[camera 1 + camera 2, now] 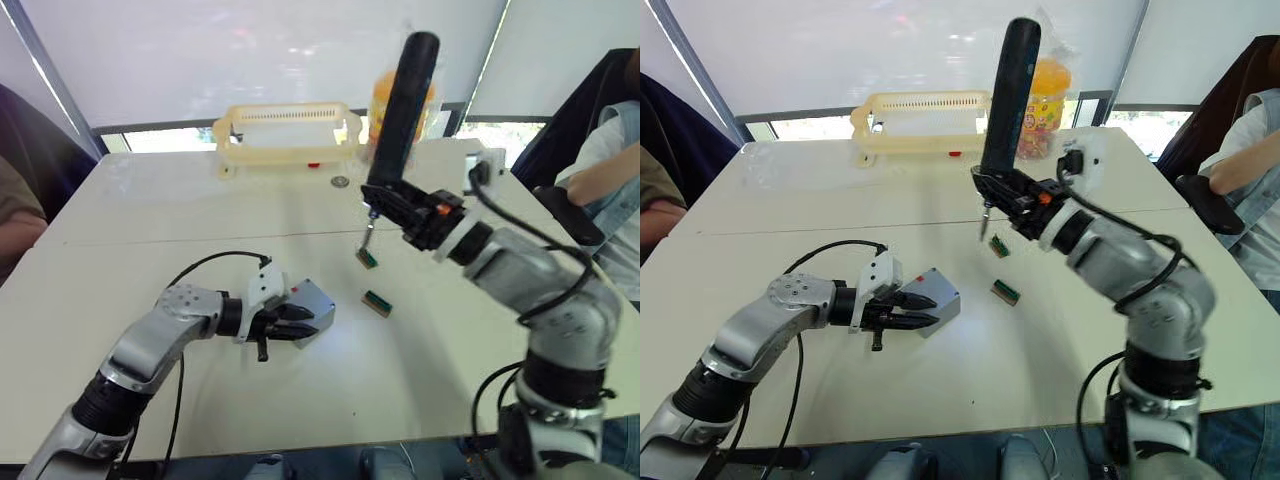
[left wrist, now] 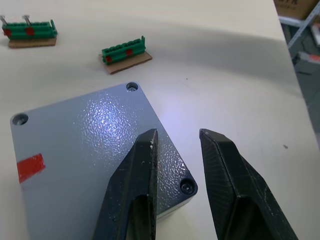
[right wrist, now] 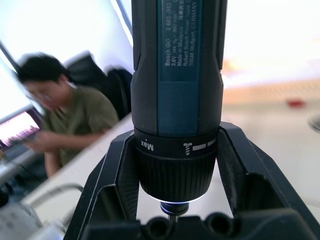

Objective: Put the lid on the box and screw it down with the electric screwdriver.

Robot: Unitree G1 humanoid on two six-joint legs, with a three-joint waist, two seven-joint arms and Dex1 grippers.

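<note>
1. While the left gripper (image 2: 175,165) hovers with fingers parted and empty, its tips sit over the lid (image 2: 95,150) closing the box (image 1: 312,305).
2. Beyond, the right gripper (image 3: 175,190) clamps the electric screwdriver (image 1: 400,110) upright above two green terminal blocks (image 1: 376,302).
3. Farthest, a yellow basket (image 1: 285,135).

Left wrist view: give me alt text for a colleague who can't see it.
Two open black jaws of the left gripper hover over one corner of the flat grey square plastic lid, seated on its box. Two small green terminal blocks lie beyond on the white table.
</note>
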